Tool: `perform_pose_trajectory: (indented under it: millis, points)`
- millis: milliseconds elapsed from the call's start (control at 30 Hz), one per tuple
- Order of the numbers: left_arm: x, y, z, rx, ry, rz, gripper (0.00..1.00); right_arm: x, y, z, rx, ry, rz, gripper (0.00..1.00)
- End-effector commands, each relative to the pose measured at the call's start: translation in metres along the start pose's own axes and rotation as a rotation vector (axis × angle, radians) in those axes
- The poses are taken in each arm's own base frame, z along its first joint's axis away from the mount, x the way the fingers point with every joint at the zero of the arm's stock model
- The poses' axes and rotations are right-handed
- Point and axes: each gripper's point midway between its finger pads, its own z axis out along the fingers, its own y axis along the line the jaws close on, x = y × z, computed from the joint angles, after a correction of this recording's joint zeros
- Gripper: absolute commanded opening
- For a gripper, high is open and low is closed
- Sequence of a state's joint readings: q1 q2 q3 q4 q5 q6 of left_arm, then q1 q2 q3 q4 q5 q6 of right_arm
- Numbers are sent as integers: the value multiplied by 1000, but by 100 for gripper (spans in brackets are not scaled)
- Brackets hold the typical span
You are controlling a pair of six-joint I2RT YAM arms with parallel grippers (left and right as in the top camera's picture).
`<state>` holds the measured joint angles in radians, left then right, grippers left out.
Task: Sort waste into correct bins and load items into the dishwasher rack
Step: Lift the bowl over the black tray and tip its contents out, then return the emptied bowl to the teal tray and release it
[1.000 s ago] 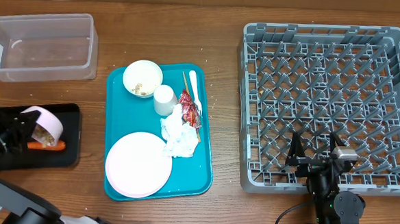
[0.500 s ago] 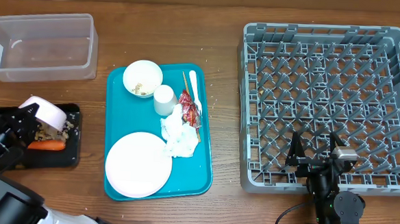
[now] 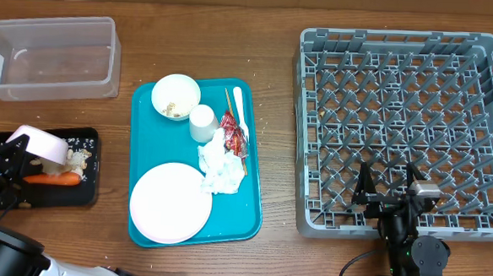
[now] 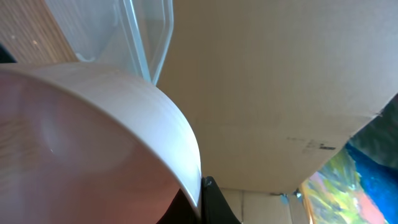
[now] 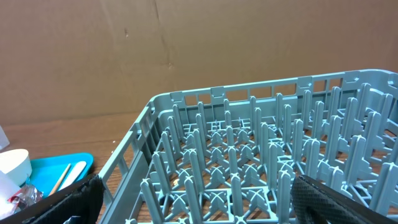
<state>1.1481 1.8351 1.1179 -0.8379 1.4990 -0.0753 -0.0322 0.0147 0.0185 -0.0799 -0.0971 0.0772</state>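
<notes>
My left gripper (image 3: 13,151) is shut on the rim of a pale pink bowl (image 3: 42,144), held tipped over the left part of the black tray bin (image 3: 57,194). In that tray lie an orange carrot piece (image 3: 52,178) and rice scraps (image 3: 78,159). In the left wrist view the bowl (image 4: 93,137) fills the left, with one black finger (image 4: 217,205) against its rim. The teal tray (image 3: 251,208) holds a plate (image 3: 171,203), a bowl with scraps (image 3: 175,96), a cup (image 3: 202,123), a napkin (image 3: 221,166), a red wrapper (image 3: 232,130), a fork (image 3: 240,111) and chopsticks (image 3: 229,97). My right gripper (image 3: 387,192) is open over the rack's (image 3: 405,96) near edge.
The clear tub bin (image 3: 48,56) stands at the back left; only a little debris shows in it. In the right wrist view the grey rack pegs (image 5: 249,162) rise between my open fingers, and the teal tray's corner (image 5: 37,171) shows at the left.
The left gripper has carried the tipped bowl leftward over the black tray, uncovering rice scraps beside the carrot. The right arm has not moved.
</notes>
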Motion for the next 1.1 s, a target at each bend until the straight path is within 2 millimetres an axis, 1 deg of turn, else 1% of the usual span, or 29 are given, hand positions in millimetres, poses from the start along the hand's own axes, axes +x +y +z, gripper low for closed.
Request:
perform_pose_trajectory:
  millis: [0, 100, 167, 267, 400, 533, 633, 733, 767, 867, 933, 1000, 1067]
  points:
    - [2, -10, 1, 79, 10, -22, 4, 2, -2, 0, 7, -5, -7, 100]
    - [2, -10, 1, 81, 10, -14, 4, 2, -2, 0, 7, -5, -7, 100]
    - [5, -10, 1, 80, 13, -63, 4, 2, -2, 0, 7, -5, -7, 100]
    - [8, -9, 5, 71, 23, -28, 4, 2, -2, 0, 7, -5, -7, 100]
    - [13, -8, 10, 63, 40, -31, 4, 2, -2, 0, 7, -4, -7, 100]
    - [25, -11, 22, 60, 80, 17, 5, 2, -2, 0, 7, -5, -7, 100]
    - [41, -18, 35, 36, 133, 62, 4, 2, -2, 0, 7, -5, -7, 100]
    - [60, -21, 51, -95, 217, 152, 4, 2, -2, 0, 7, -5, -7, 100]
    - [67, -24, 58, -138, 250, 192, 4, 2, -2, 0, 7, -5, -7, 100]
    - [95, -45, 80, -236, 358, 333, 4, 2, -2, 0, 7, -5, -7, 100]
    - [115, -50, 93, -344, 424, 419, 4, 2, -2, 0, 7, -5, -7, 100]
    - [131, -43, 104, -512, 471, 496, 4, 2, -2, 0, 7, -5, -7, 100]
    - [141, -27, 111, -722, 482, 566, 4, 2, -2, 0, 7, -4, -7, 100]
